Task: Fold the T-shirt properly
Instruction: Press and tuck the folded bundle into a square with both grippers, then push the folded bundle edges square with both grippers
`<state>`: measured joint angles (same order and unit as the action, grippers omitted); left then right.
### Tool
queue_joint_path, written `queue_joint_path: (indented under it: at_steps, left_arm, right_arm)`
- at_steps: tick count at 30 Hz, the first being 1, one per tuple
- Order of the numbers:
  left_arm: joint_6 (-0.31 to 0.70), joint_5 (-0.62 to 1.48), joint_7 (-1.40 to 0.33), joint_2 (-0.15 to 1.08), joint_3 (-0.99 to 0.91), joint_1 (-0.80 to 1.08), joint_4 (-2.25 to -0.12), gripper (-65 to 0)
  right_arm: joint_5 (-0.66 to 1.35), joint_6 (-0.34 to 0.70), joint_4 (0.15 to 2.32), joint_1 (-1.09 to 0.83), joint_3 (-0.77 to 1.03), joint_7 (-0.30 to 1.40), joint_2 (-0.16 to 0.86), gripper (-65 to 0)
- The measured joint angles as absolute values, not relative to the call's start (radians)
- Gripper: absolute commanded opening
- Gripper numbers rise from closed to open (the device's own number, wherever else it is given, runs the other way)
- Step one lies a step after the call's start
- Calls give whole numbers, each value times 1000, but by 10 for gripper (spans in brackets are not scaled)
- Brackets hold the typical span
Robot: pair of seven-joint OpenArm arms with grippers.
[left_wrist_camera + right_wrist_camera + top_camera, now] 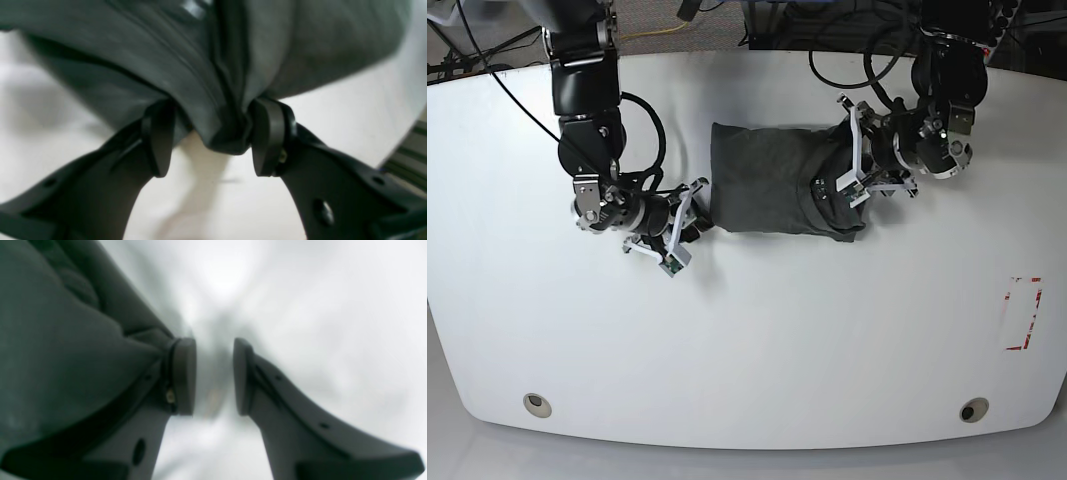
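T-shirt [213,73] bunched in clenched left claw [213,138], right claw [213,376] released beside it

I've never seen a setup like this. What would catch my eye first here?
Likely the dark T-shirt, folded into a compact block near the far middle of the white table. Two black arms flank it: the left end effector has a bunch of its fabric between its fingers, while the right end effector is open beside the shirt's other edge.

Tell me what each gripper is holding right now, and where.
Left gripper pinches a bunched fold at the T-shirt edge. Right gripper is open, holding nothing.
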<state>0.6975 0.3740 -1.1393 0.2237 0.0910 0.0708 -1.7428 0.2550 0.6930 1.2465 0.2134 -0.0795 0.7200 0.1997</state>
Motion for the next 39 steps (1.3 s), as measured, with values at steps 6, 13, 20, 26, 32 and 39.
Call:
queue_joint_path:
  at_steps: [6, 13, 20, 26, 32, 39]
  left_arm:
    - [697, 367, -1137, 250, 86, -8, -1732, -325]
    - [697, 375, -1154, 312, 75, -42, -1809, -324]
    - [697, 384, -1184, 345, -13, 33, -1927, -324]
    - [697, 381, -1180, 343, -37, 144, -1951, -325]
    - [698, 374, -1190, 329, -33, 255, -1951, -325]
    - [698, 373, -1182, 277, -30, 274, -1950, -325]
  right_arm:
    - [258, 691, 1331, 127, -79, 706, 233, -461]
    - [240, 694, 1518, -12, -80, 754, 238, -461]
    - [241, 696, 1667, -15, -76, 843, 238, -461]
    - [244, 701, 1652, 64, -76, 850, 236, -461]
    - [235, 698, 1541, 173, -76, 854, 233, -461]
    - [233, 693, 1555, 229, -68, 1000, 176, -461]
